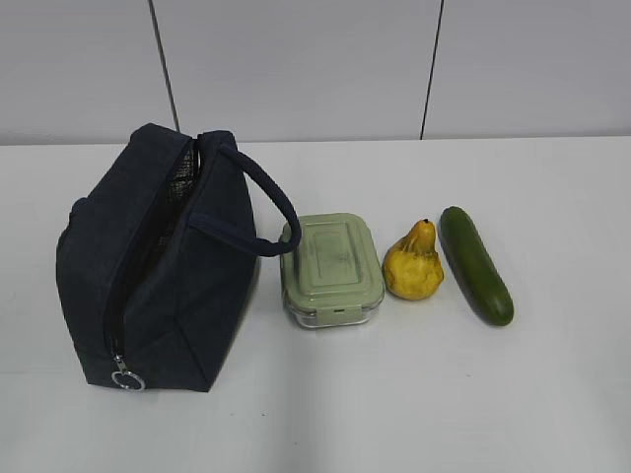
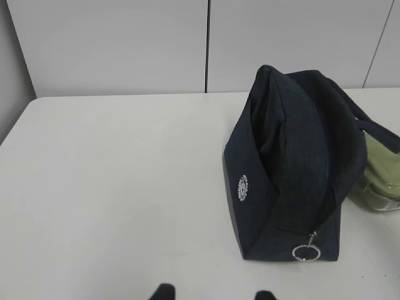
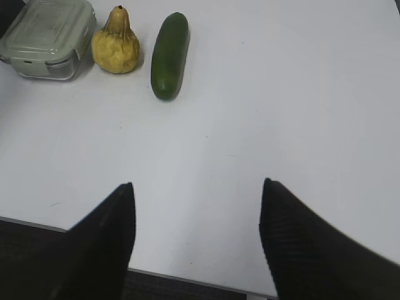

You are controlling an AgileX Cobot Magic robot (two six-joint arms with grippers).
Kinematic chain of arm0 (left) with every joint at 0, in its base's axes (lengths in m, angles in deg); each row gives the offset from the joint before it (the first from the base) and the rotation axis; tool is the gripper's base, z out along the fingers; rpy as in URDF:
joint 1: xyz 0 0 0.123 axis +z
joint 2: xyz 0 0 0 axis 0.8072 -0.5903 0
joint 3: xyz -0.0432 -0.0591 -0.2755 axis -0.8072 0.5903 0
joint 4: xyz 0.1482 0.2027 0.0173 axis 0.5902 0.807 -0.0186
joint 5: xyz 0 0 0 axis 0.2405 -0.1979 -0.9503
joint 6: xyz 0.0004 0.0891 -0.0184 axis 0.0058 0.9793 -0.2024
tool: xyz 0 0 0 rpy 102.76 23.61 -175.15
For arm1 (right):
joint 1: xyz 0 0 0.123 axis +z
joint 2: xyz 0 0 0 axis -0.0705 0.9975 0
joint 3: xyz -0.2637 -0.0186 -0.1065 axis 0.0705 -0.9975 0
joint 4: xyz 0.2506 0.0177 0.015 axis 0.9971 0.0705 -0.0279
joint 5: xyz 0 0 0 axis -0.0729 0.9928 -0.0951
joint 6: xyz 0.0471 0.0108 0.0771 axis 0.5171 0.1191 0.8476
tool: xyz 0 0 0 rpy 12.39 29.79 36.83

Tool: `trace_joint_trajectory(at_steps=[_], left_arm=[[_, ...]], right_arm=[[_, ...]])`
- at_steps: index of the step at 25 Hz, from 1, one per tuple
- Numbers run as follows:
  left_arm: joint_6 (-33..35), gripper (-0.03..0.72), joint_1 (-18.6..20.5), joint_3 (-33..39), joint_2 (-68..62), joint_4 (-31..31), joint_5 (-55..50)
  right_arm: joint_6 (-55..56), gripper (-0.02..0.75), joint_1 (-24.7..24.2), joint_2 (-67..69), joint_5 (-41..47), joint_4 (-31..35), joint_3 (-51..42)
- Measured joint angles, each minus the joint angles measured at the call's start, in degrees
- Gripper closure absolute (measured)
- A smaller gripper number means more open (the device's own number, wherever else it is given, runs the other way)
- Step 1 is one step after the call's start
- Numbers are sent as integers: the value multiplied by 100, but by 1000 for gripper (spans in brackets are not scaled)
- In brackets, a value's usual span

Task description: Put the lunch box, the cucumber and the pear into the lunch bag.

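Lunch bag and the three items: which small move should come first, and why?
Probably the right gripper should advance toward the lunch box. Its fingers are spread and empty, back near the table edge. The lunch bag looks unzipped, and the lunch box lies nearest it, before the pear and cucumber.

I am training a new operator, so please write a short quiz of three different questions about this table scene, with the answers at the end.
1. True or false: the lunch box is already inside the lunch bag.
2. Multiple choice: what lies between the lunch box and the cucumber? A) the pear B) the zipper ring C) nothing
3. Short answer: is the right pincer open or shut, and does it hold anything?

Key
1. False: it stands on the table, beside the bag.
2. A
3. Open, and it holds nothing; it is above bare table, away from the three items.
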Motion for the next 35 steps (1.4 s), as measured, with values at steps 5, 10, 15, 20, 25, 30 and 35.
trace_joint_trajectory(at_steps=[5, 10, 15, 20, 25, 30, 35], left_arm=[[0, 442, 0, 0, 0, 0, 0], [0, 442, 0, 0, 0, 0, 0], [0, 442, 0, 0, 0, 0, 0], [0, 442, 0, 0, 0, 0, 0], [0, 442, 0, 0, 0, -5, 0], [0, 442, 0, 0, 0, -101, 0], [0, 442, -203, -49, -499, -511, 171]], right_arm=[[0, 248, 0, 0, 0, 0, 0], [0, 248, 0, 0, 0, 0, 0], [0, 248, 0, 0, 0, 0, 0], [0, 248, 0, 0, 0, 0, 0], [0, 248, 0, 0, 0, 0, 0], [0, 248, 0, 0, 0, -10, 0], [0, 248, 0, 187, -93, -10, 72]])
